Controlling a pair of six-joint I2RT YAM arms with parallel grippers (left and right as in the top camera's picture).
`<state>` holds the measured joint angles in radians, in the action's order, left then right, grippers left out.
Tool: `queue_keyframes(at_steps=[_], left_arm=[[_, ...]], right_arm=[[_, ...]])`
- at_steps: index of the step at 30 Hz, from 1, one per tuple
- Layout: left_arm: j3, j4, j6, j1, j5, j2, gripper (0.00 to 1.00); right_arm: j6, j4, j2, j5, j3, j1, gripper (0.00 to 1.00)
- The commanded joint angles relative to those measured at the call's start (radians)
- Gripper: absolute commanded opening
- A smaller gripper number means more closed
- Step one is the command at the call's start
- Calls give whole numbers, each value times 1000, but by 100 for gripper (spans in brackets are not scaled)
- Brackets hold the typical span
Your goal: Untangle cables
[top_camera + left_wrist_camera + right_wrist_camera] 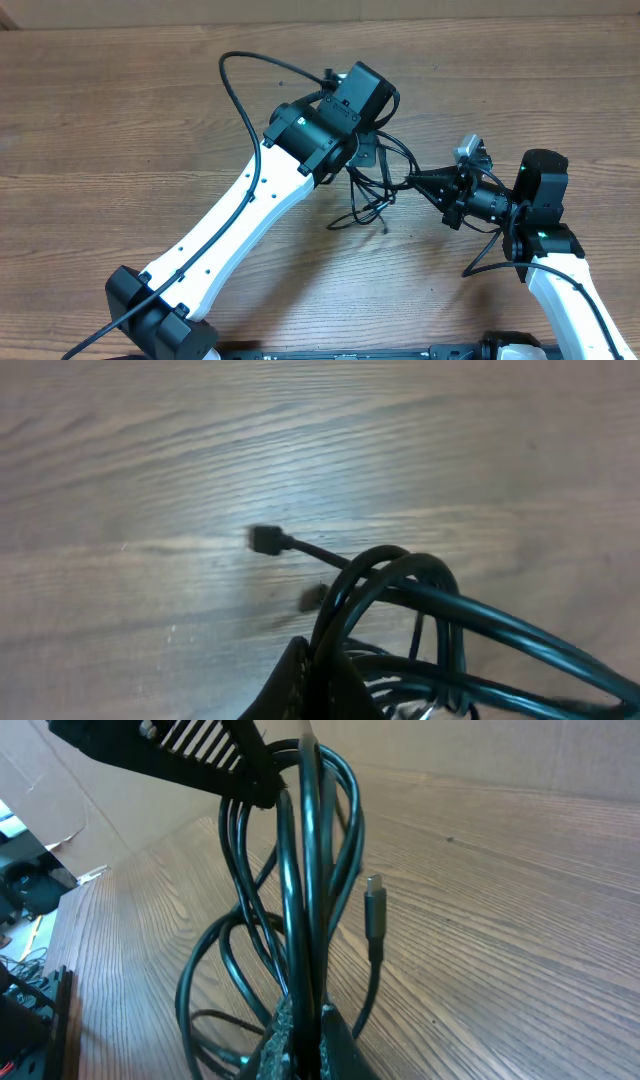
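Looped cables (300, 900), brown wooden table (500, 920), cardboard (100, 800) beyond

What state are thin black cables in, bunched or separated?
Bunched. The cables loop over each other in one clump, held between left gripper and right gripper; one plug end dangles free.

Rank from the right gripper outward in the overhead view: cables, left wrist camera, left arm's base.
1. cables, held in the right gripper.
2. left wrist camera, upper left.
3. left arm's base, far lower left.
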<state>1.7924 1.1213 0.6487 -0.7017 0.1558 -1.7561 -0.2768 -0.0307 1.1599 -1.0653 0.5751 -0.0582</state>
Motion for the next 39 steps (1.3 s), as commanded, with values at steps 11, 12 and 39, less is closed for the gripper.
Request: queue_keyframes(at_steps=[11, 12, 39], left_arm=[[17, 13, -38, 8, -1, 16, 4], [17, 8, -109, 7, -39, 16, 5], [17, 62, -851, 7, -586, 16, 4]], right_arm=[[75, 0, 2, 36, 15, -1, 82], [75, 0, 2, 36, 15, -1, 88], [-72, 18, 2, 35, 15, -1, 11]])
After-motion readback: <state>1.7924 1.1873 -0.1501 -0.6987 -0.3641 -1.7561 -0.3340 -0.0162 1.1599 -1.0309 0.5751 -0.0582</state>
